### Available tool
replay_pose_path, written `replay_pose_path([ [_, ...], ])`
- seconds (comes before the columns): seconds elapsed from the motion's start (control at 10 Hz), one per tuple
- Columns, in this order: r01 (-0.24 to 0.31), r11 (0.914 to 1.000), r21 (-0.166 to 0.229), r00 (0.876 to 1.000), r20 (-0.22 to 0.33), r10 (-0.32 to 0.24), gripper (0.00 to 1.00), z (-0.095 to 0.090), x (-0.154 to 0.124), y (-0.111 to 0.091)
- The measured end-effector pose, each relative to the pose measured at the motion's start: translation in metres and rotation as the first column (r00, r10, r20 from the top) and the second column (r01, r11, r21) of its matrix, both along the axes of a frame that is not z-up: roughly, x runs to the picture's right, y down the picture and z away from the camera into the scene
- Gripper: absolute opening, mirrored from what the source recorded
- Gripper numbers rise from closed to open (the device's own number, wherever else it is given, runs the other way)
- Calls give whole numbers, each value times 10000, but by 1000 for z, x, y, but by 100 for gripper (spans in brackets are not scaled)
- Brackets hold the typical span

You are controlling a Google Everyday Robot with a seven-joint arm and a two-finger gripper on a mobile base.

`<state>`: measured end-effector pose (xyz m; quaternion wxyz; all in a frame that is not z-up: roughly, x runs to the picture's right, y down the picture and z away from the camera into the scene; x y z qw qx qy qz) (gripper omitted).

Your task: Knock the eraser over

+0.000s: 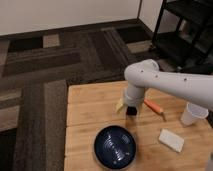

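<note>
A small black eraser [132, 111] stands on the wooden table [90, 105], partly covered from above by my arm. My gripper [128, 105] hangs at the end of the white arm [165, 82], which reaches in from the right. The gripper hangs well above the eraser. A small yellowish piece [119, 105] shows at the gripper's left side. I cannot tell whether the eraser is upright or tipped.
A dark blue bowl [116, 146] sits in front of the eraser. A thin orange stick [153, 106] lies just to its right. A flat white pad [171, 140] and a white cup [194, 114] are at the right. A black shelf [185, 30] stands behind.
</note>
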<state>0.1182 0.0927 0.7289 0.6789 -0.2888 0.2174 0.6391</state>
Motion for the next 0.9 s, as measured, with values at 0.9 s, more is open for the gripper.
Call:
replay_pose_path([
  [0.9, 2005, 9797, -1, 9796, 109, -2005, 65, -3, -48, -60],
])
